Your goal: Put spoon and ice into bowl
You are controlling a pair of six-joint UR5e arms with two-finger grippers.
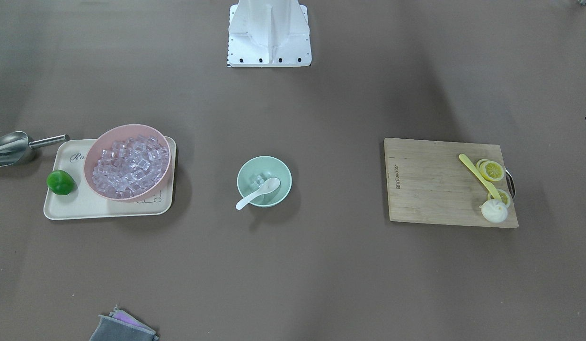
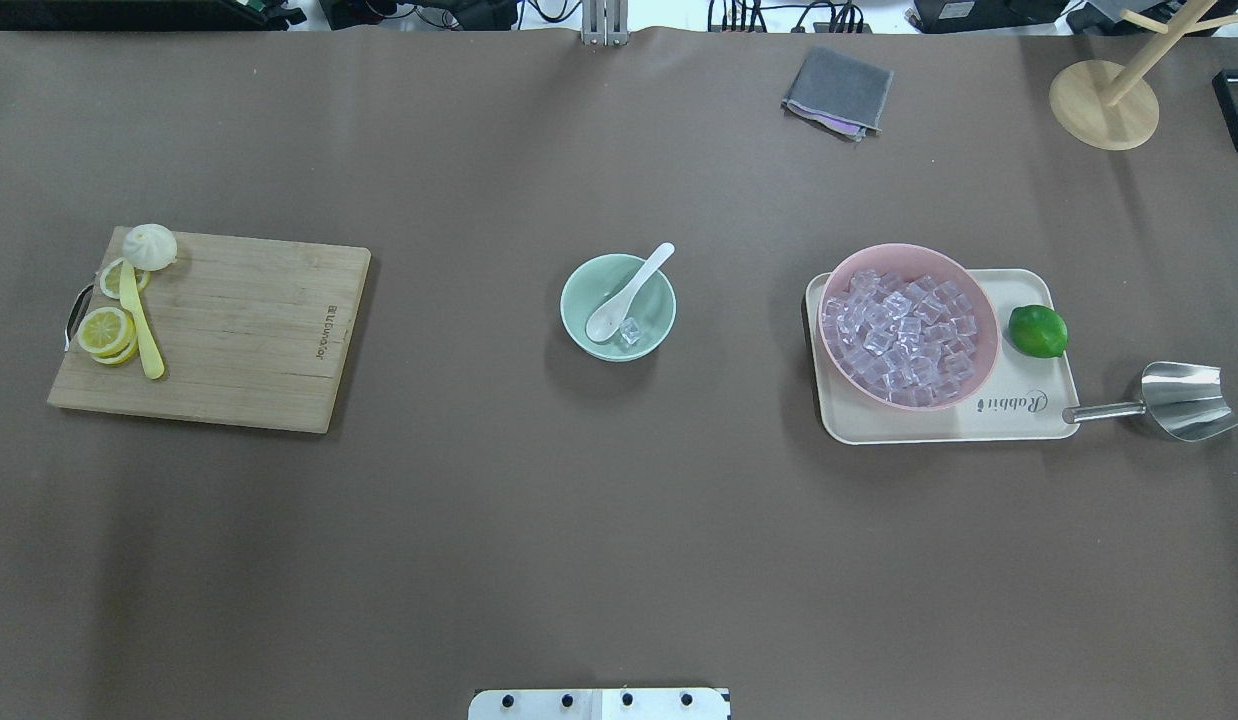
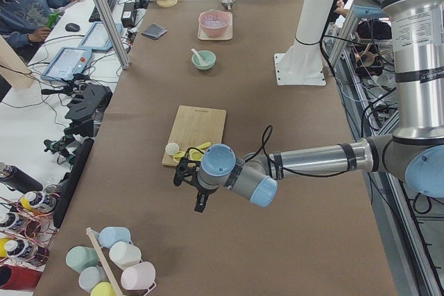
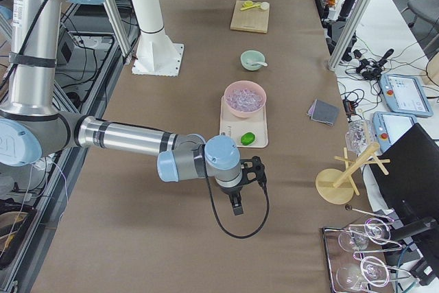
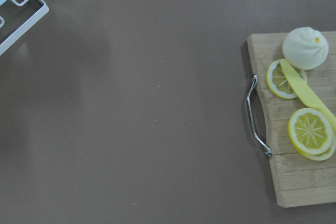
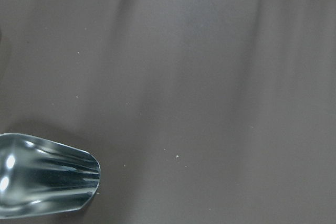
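Bowl (image 2: 655, 304) sat at centre of overhead frame, spoon (image 2: 634, 285) rested inside it, handle over upper-right rim, ice cube (image 2: 630, 331) lay just beside the scoop, left gripper (image 3: 199, 202) and right gripper (image 4: 236, 207) hung over table (image 3: 298, 240) in side views, both open

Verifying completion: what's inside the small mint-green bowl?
Inside the small round mint-green bowl: a white glossy soup spoon, scoop down, handle leaning over the rim, and a clear ice cube beside the scoop. The bowl floor under the scoop is covered.
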